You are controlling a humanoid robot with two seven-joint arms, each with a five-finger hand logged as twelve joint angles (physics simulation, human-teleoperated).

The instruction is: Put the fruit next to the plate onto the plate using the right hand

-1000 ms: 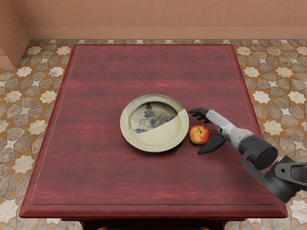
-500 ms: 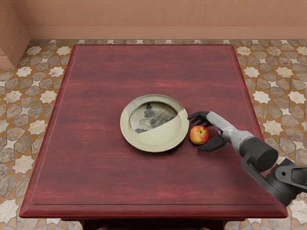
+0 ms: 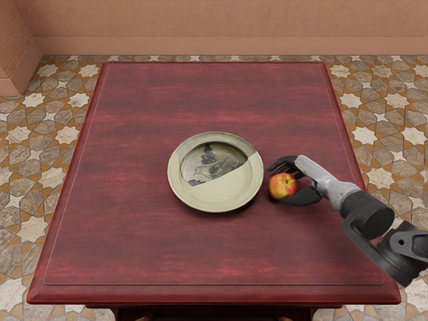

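One table, one plate, one right hand, one apple: grasp set beside the plate.
The cream plate lies mid-table. My hand reaches in from the right because the apple sits on the wood just off the plate's right rim. My fingers curl over its far side and my thumb presses the near side, gripping it so that, I judge, I can carry it left onto the plate.

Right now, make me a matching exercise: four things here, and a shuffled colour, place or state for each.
1 plate
2 apple
3 right robot hand
4 table

A dark red
B cream, mid-table
C curled around the apple
D red and yellow, just right of the plate

Pairs: 1-B, 2-D, 3-C, 4-A
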